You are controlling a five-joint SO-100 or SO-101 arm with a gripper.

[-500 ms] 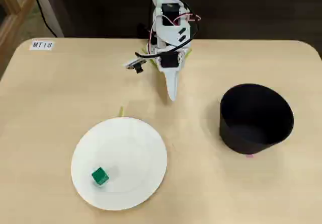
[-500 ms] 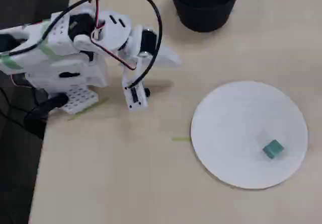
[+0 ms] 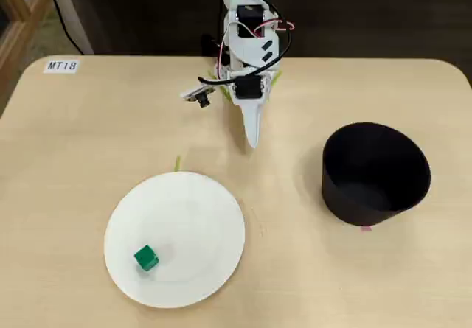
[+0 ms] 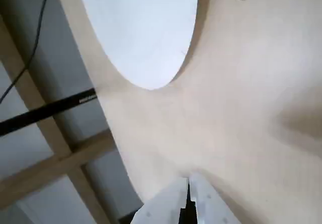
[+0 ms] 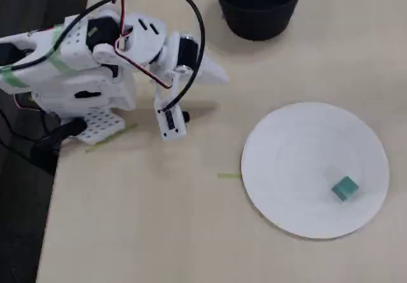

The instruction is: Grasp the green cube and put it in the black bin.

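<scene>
- In a fixed view from the front, a small label reading "MT18" sits at the far left corner of the table; the print is only just legible.
- The green cube lies on the white plate, in its lower left part, well clear of the rim and touching nothing else. In the other fixed view the same cube looks paler, more teal.
- A thin yellow-green tape strip lies just beyond the plate's far edge.
- The arm stands folded at the table's far edge, its top cut off by the frame. Its claw points down toward the table, closed and empty; in the wrist view the two white fingers meet at the tips with only a dark slit between them lower down.
- The wrist view catches only part of the plate, and the cube does not show there.
- The black bin stands upright at the right, well apart from plate and claw; its inside is too dark to read. A pink scrap peeks out at its base.
</scene>
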